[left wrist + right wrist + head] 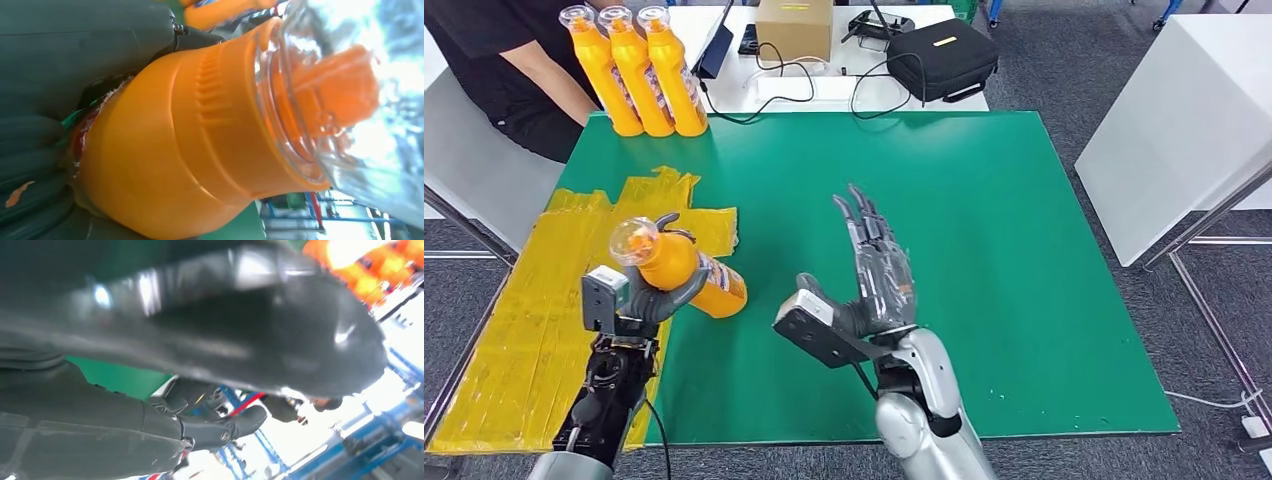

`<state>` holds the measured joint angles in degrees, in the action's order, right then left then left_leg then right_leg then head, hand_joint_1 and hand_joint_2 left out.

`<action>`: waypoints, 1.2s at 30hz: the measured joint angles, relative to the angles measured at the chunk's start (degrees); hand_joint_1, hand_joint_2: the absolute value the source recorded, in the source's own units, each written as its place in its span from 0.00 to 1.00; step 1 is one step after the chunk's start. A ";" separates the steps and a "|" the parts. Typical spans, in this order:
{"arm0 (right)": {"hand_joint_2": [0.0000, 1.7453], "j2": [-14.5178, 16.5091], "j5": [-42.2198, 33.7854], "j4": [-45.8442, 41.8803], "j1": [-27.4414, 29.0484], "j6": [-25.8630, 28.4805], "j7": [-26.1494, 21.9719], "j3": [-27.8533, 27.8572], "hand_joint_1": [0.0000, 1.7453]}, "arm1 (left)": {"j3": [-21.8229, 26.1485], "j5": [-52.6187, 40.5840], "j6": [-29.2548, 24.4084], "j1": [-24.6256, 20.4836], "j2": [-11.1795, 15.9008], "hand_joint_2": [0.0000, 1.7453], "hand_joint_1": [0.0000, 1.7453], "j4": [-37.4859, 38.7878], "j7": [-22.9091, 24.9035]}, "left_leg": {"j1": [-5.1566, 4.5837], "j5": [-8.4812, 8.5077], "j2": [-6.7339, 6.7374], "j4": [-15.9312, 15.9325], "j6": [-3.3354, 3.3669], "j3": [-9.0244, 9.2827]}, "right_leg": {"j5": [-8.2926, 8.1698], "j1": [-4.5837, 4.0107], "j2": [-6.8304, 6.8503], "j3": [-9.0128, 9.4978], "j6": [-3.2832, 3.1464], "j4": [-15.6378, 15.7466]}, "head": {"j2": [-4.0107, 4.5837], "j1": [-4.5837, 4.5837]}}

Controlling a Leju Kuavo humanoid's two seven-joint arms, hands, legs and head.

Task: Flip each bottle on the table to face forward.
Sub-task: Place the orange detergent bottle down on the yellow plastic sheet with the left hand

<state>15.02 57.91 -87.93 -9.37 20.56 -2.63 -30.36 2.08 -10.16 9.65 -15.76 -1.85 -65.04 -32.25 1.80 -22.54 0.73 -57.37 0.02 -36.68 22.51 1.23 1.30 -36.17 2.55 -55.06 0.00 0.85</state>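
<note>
Near the mat's 8 o'clock edge: orange plastic bottle with a clear domed cap [682, 266], tilted, cap toward the camera, base toward 4 o'clock, lifted in the left hand [646, 296].
Hidden: grey fingers [686, 289] wrap the bottle's middle and cover part of its label; the wrist view shows the cap [345, 100] blurred and overexposed.
Left hand pose: curled around the bottle, palm up, over the crumpled yellow plastic sheet [534, 300].
Right hand [876, 272]: holding nothing, fingers straight and slightly spread, pointing to 12 o'clock above the green table mat [1024, 250].
At 11 o'clock: three upright orange bottles [636, 72], touching, beside a person in black [499, 60].
</note>
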 joint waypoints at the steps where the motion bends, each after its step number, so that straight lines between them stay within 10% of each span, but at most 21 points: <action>1: 0.00 -0.68 0.45 -1.63 1.43 -0.06 -0.09 0.39 0.00 | -0.47 -1.48 -2.29 -0.18 -0.81 1.00 1.00 -0.44 0.06 | -0.05 -0.01 0.00 -0.01 0.01 -0.03 | -0.05 0.05 -0.02 0.14 0.04 0.00 | 0.00 -0.01; 13: 0.00 -5.31 -2.38 -21.06 19.58 -9.11 -11.22 19.24 0.00 | -17.31 -46.62 -44.33 1.10 -11.96 1.00 1.00 -10.46 8.62 | -0.53 -0.30 -0.08 -0.05 0.42 -0.18 | 0.02 0.52 -0.04 0.25 0.46 0.06 | 0.00 0.01; 28: 0.00 -12.53 -6.77 -22.49 23.09 -6.61 -13.59 22.93 0.00 | -13.22 -77.01 -47.75 -5.99 -15.62 1.00 1.00 2.32 19.49 | -0.53 -0.16 0.06 -0.03 0.49 -0.06 | -0.06 0.52 -0.19 0.30 0.48 0.03 | 0.00 0.03; 33: 0.00 -13.56 -6.14 -21.67 21.49 -4.74 -12.52 20.58 0.00 | -14.42 -79.26 -47.76 -9.17 -11.14 1.00 1.00 8.26 34.57 | -0.52 -0.21 0.34 0.03 0.44 -0.01 | -0.08 0.51 -0.42 0.34 0.46 -0.05 | 0.00 0.02; 36: 0.00 -13.71 -6.20 -19.09 18.17 -3.93 -11.51 17.66 0.00 | -12.36 -79.24 -47.85 -9.73 -6.65 1.00 1.00 11.07 35.47 | -0.51 -0.19 0.58 0.04 0.35 0.09 | -0.07 0.51 -0.66 0.29 0.44 -0.13 | 0.00 0.04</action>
<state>1.30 51.71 -107.02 8.80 16.63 -14.14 -12.70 -10.28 -89.39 -38.20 -25.49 -8.50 -53.96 3.21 1.29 -22.73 1.31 -57.33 0.37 -36.59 22.43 1.74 0.64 -35.88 2.98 -55.19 0.00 0.89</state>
